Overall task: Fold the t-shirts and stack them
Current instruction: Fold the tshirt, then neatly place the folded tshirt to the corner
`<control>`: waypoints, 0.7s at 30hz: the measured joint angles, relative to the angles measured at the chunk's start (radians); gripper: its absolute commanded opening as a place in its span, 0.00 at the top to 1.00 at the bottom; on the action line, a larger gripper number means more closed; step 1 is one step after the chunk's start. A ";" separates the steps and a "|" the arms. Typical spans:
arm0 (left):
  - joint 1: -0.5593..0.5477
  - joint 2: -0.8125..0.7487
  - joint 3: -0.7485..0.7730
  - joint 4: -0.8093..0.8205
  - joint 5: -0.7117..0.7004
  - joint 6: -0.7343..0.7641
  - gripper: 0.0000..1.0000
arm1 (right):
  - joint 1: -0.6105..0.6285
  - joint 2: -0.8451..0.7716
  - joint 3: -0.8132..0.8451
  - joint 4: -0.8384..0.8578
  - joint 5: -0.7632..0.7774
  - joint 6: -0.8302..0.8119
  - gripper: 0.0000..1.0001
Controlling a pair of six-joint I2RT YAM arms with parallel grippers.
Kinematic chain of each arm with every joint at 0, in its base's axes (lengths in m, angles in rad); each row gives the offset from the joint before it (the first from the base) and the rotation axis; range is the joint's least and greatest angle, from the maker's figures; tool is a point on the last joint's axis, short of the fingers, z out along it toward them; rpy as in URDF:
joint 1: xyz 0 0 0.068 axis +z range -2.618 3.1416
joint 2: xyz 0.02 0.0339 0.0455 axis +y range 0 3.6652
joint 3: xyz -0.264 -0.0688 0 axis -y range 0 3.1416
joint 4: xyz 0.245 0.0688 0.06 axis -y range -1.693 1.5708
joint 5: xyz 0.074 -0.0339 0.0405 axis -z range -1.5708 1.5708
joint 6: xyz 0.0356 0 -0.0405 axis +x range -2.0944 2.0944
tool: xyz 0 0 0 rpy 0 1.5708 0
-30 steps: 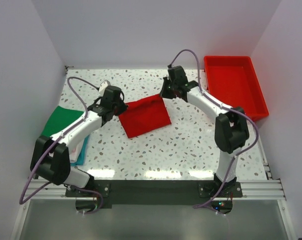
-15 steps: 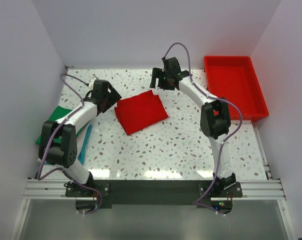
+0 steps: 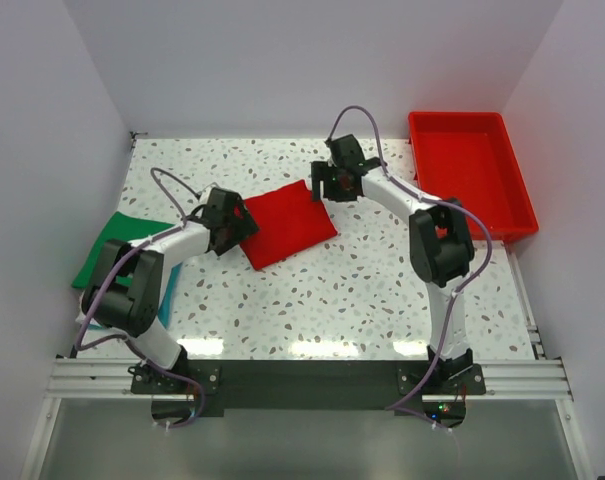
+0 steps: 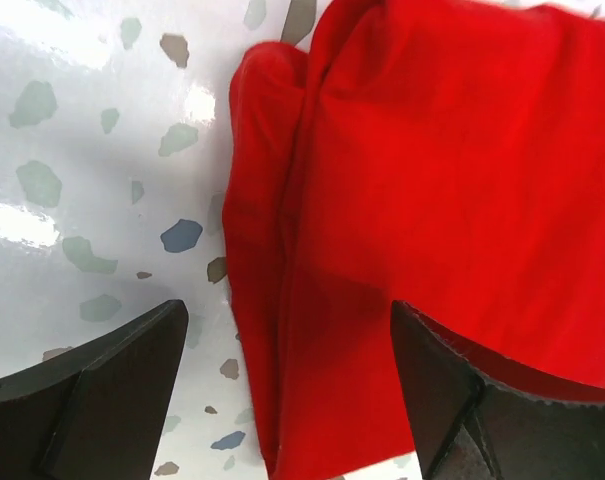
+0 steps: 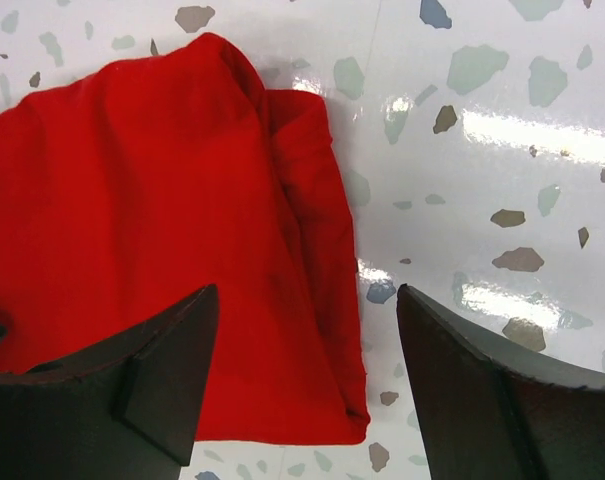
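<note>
Tabletop (image 3: 362, 290): carries the folded red shirt (image 3: 287, 222) flat at centre, within both arms' reach.
Green shirt (image 3: 107, 250): at the left edge, on top of the stack.
Left hand (image 3: 242, 226): spread wide, straddling the red shirt's left edge, ready to pinch.
Right hand (image 3: 328, 192): likewise spread, astride the far right corner.

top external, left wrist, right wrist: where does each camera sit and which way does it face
Top external: fixed above and behind the bases, looking down on the table; both arms, the left claw and right claw show.
Left wrist: on the left arm, looking down past its two open fingers at an edge of the folded red t-shirt.
Right wrist: on the right arm, looking down past its open fingers at another edge of it.
All three share the red t-shirt and speckled table.
</note>
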 measured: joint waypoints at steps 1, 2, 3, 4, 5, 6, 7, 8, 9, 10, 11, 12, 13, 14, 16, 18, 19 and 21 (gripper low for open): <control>-0.004 0.011 0.000 0.003 0.000 0.002 0.13 | 0.000 0.001 -0.005 0.000 0.000 -0.003 0.26; -0.008 0.026 0.000 0.003 0.000 0.003 0.13 | 0.000 0.002 -0.006 0.001 -0.002 -0.004 0.27; -0.012 0.036 0.001 0.005 -0.006 0.005 0.14 | 0.000 0.006 -0.007 0.003 -0.003 -0.006 0.27; -0.017 0.038 0.006 0.013 -0.007 0.004 0.15 | 0.000 0.010 -0.007 0.006 -0.003 -0.008 0.27; -0.021 0.042 0.008 0.015 -0.010 0.004 0.16 | 0.000 0.015 -0.007 0.009 -0.005 -0.010 0.28; -0.026 0.051 0.012 0.016 -0.016 0.004 0.17 | 0.000 0.021 -0.007 0.010 -0.007 -0.010 0.28; -0.032 0.058 0.019 0.017 -0.020 0.004 0.18 | 0.000 0.028 -0.007 0.011 -0.008 -0.011 0.28; -0.039 0.069 0.031 0.017 -0.028 0.004 0.19 | 0.000 0.035 -0.007 0.011 -0.010 -0.011 0.29; -0.045 0.083 0.045 0.017 -0.035 0.003 0.21 | 0.000 0.043 -0.007 0.011 -0.012 -0.010 0.29; -0.053 0.101 0.062 0.018 -0.044 0.004 0.22 | 0.000 0.049 -0.007 0.012 -0.013 -0.010 0.29; -0.062 0.117 0.080 0.021 -0.050 0.003 0.28 | 0.000 0.055 -0.007 0.012 -0.018 -0.011 0.29; -0.072 0.135 0.098 0.024 -0.054 0.001 0.32 | 0.000 0.060 -0.007 0.012 -0.021 -0.010 0.29; -0.080 0.147 0.109 0.028 -0.060 0.001 0.36 | 0.000 0.064 -0.007 0.012 -0.028 -0.010 0.29; -0.087 0.158 0.118 0.031 -0.062 0.001 0.54 | 0.000 0.066 -0.007 0.012 -0.031 -0.010 0.29; -0.098 0.177 0.133 0.029 -0.062 -0.008 0.73 | 0.000 0.066 -0.007 0.011 -0.035 -0.010 0.29; -0.106 0.190 0.148 0.021 -0.058 -0.014 0.99 | 0.000 0.066 -0.006 0.010 -0.035 -0.010 0.28; -0.108 0.193 0.158 0.016 -0.058 -0.016 1.00 | 0.000 0.066 -0.005 0.007 -0.035 -0.010 0.28; -0.108 0.197 0.183 -0.013 -0.058 -0.015 1.00 | -0.001 0.065 -0.002 -0.006 -0.035 -0.008 0.26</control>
